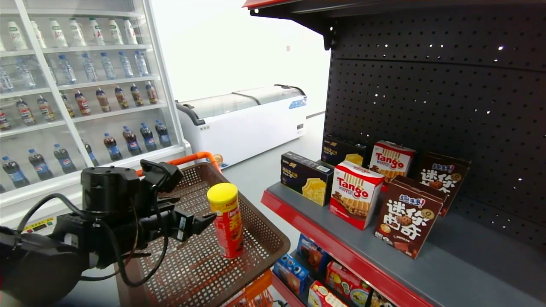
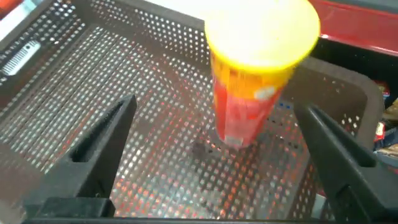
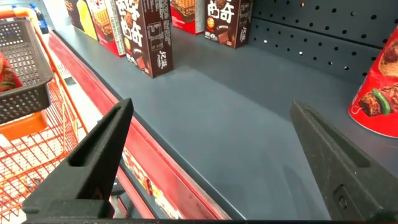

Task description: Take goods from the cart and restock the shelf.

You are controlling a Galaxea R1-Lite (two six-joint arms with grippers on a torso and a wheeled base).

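Chip can, red with a yellow lid, stands upright in the cart's brown basket, not yet picked. I have the left jaws spread wide just short of it, lined up to either side and touching nothing. The right jaws hang open and empty over a bare stretch of the shelf, near the biscuit boxes. By my reckoning, grasp, carry and placing are all left to do. A red packet on the shelf is cut off at the edge; I can't identify it.
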